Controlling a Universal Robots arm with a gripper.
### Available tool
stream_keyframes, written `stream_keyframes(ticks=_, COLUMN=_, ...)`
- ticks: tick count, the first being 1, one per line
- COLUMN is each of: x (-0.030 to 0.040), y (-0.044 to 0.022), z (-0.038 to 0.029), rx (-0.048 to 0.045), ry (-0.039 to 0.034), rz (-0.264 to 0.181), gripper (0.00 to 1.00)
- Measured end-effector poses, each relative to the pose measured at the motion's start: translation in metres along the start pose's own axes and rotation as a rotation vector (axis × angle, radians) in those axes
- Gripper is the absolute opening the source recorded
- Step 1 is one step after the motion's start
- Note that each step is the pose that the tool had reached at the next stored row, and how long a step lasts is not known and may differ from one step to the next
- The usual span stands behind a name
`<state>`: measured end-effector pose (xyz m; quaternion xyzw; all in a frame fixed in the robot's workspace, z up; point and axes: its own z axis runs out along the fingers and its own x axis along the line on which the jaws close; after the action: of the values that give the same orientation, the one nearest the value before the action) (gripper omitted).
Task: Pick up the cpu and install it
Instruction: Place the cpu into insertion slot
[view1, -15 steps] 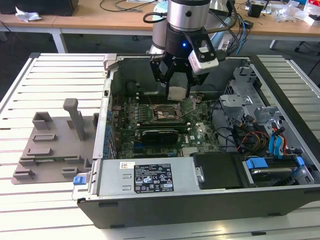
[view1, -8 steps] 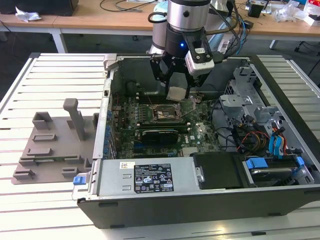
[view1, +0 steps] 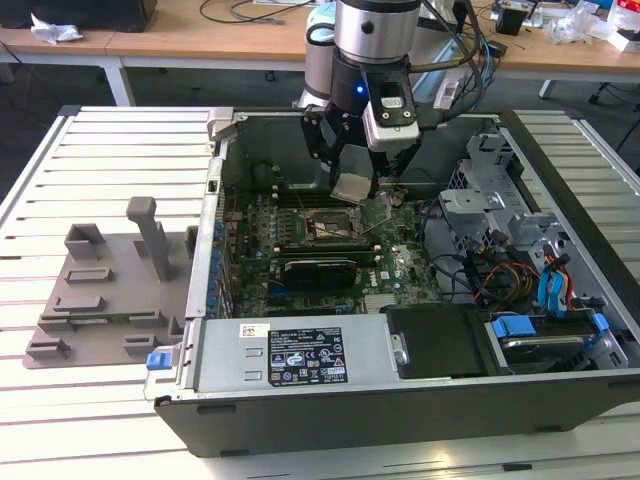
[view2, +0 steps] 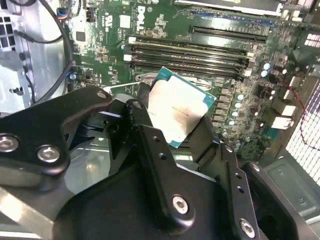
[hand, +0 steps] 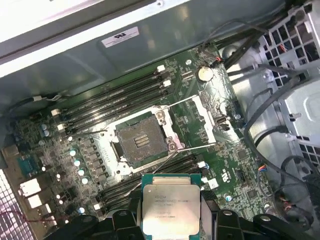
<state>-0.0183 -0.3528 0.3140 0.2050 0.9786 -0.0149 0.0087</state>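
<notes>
Cpu (view1: 354, 188) hangs over the open computer case (view1: 420, 415) in the exterior view, held by the gripper (view1: 352, 180). In the second wrist view, black fingers (view2: 150, 150) pinch its edges. In the first wrist view, the socket (hand: 141, 142) sits off to one side, so the chip might land crooked and bend the tiny pins.

you have the small thin square cpu (hand: 171, 202), a silvery-grey metal top plate on a green rim, held off the board with its plate upward, opposite edges pinched in the black metal gripper (view2: 172, 125), apart from the open dark square socket (hand: 141, 142).
</notes>
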Motion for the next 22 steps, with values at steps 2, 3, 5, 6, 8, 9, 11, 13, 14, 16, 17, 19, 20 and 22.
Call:
stream_keyframes(ticks=2, x=0.0000, y=0.0000, z=0.0002, rx=0.0010, ry=0.0011, rz=0.044, gripper=0.55)
stream_keyframes(ticks=3, x=0.0000, y=0.0000, z=0.0002, rx=0.0015, ry=0.0017, rz=0.066, gripper=0.55)
stream_keyframes(ticks=5, x=0.0000, y=0.0000, z=0.0003, rx=0.0023, ry=0.0026, rz=0.100, gripper=0.55)
stream_keyframes(ticks=6, x=0.0000, y=0.0000, z=0.0004, rx=0.0027, ry=0.0030, rz=0.118, gripper=0.55)
stream_keyframes(ticks=8, x=0.0000, y=0.0000, z=0.0004, rx=0.0032, ry=0.0035, rz=0.138, gripper=0.55)
stream_keyframes(ticks=9, x=0.0000, y=0.0000, z=0.0005, rx=0.0034, ry=0.0039, rz=0.152, gripper=0.55)
stream_keyframes(ticks=11, x=0.0000, y=0.0000, z=0.0006, rx=0.0042, ry=0.0047, rz=0.185, gripper=0.55)
stream_keyframes(ticks=13, x=0.0000, y=0.0000, z=0.0006, rx=0.0050, ry=0.0055, rz=0.215, gripper=0.55)
stream_keyframes(ticks=14, x=0.0000, y=0.0000, z=0.0007, rx=0.0052, ry=0.0060, rz=0.231, gripper=0.55)
stream_keyframes(ticks=16, x=0.0000, y=0.0000, z=0.0007, rx=0.0059, ry=0.0066, rz=0.259, gripper=0.55)
stream_keyframes(ticks=17, x=0.0000, y=0.0000, z=0.0008, rx=0.0061, ry=0.0068, rz=0.267, gripper=0.55)
stream_keyframes(ticks=19, x=0.0000, y=0.0000, z=0.0008, rx=0.0065, ry=0.0073, rz=0.284, gripper=0.55)
stream_keyframes(ticks=20, x=0.0000, y=0.0000, z=0.0008, rx=0.0069, ry=0.0077, rz=0.301, gripper=0.55)
stream_keyframes(ticks=22, x=0.0000, y=0.0000, z=0.0010, rx=0.0084, ry=0.0093, rz=0.364, gripper=0.55)
